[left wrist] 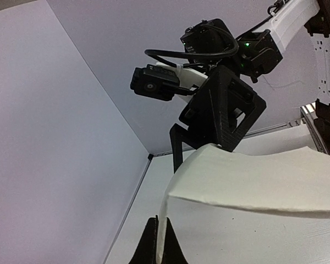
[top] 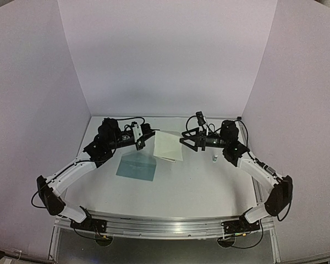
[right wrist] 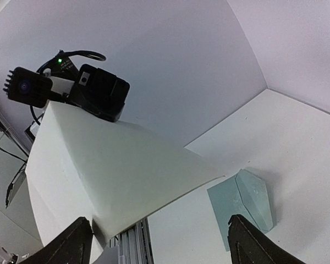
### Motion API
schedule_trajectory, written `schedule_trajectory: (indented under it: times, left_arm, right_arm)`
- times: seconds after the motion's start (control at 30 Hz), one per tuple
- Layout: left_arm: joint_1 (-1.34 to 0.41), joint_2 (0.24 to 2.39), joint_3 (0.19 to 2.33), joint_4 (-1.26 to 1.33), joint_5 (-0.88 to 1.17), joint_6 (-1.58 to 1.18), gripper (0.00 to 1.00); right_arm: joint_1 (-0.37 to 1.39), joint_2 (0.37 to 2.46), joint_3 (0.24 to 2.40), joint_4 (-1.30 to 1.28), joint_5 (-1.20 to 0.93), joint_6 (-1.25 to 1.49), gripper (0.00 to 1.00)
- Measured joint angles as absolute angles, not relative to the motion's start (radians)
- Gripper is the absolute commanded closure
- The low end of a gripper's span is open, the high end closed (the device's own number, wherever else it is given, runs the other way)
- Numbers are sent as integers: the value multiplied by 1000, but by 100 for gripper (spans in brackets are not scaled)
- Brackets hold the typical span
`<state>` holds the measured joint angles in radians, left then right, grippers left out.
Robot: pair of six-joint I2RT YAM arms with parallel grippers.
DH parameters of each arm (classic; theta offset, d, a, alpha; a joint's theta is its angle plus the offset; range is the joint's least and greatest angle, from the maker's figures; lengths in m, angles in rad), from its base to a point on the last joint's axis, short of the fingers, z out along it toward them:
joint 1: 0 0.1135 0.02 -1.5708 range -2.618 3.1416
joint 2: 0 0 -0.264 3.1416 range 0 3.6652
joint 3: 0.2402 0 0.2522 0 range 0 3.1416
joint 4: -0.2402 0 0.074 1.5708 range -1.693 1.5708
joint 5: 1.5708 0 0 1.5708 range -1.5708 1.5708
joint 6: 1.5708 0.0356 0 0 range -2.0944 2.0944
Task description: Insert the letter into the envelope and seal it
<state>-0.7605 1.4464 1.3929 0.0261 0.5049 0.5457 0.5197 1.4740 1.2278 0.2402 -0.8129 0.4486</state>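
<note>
- step in hand: letter (top: 168, 146) held aloft between the two arms, judged to be a hand-over or re-grip before insertion; nothing has been put into the envelope (top: 136, 166) yet.
- left tool (top: 140, 144): clamped on the letter's left corner; in its wrist view the sheet is seen pinched between the fingers and curving away.
- right tool (top: 182, 139): jaws set wide apart, with the letter's opposite edge between them; no grip is seen.
- letter: pale sheet, tilted and bowed, clear of the worktop (top: 198, 187).
- envelope: teal, lying flat on the worktop, below and to the left-arm side of the letter, apart from both tools; whether its flap is open cannot be told with confidence.
- next move, as judged: the right tool is to be closed on its edge, the sheet flattened, then lowered and lined up with the envelope's mouth.
</note>
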Motion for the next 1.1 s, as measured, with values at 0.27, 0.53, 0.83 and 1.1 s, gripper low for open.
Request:
schedule_trajectory:
  times: [0.27, 0.53, 0.83, 1.1]
  left_arm:
    - [-762, 1446, 1395, 27, 452, 476, 100]
    - [-765, 1446, 1359, 143, 387, 632, 100]
    - [-768, 1446, 1308, 193, 400, 760, 100]
    - [-771, 1446, 1309, 143, 406, 715, 100]
  right_arm:
    - [522, 1510, 1228, 330, -897, 549, 15]
    - [522, 1512, 1228, 355, -981, 674, 31]
    - [522, 1540, 1232, 381, -1014, 748, 72]
    - [522, 1546, 1248, 395, -1026, 763, 97]
